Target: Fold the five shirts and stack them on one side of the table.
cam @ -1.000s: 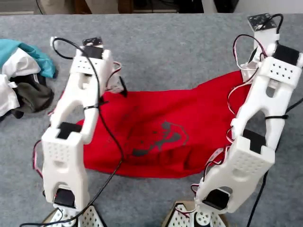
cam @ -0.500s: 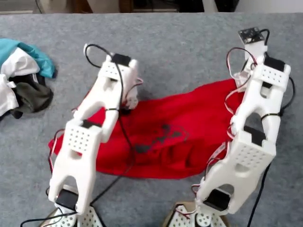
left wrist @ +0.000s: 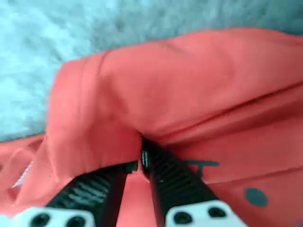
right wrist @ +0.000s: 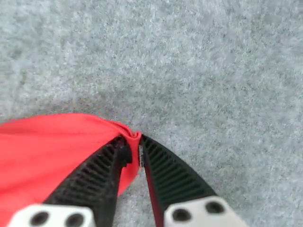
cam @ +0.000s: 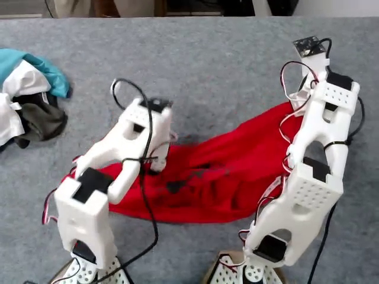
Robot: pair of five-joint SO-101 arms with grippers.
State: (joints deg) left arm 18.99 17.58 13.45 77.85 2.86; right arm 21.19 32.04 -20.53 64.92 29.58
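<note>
Red shirt [cam: 237,171] lies bunched on the grey surface [cam: 207,53], running from lower left of the high view up toward the right edge. Left claw [left wrist: 139,163] is pinching a raised fold of the shirt, centre-left in the high view. It probably holds that edge up so it can be carried over the body as a fold. Right claw [right wrist: 140,152] is pinching the shirt's far corner at upper right of the high view, cloth caught between its fingers. Probably there to anchor the corner and keep the cloth taut. Pile of other shirts [cam: 26,100] sits at the left edge, well apart. Task looks early: this shirt is not yet folded.
</note>
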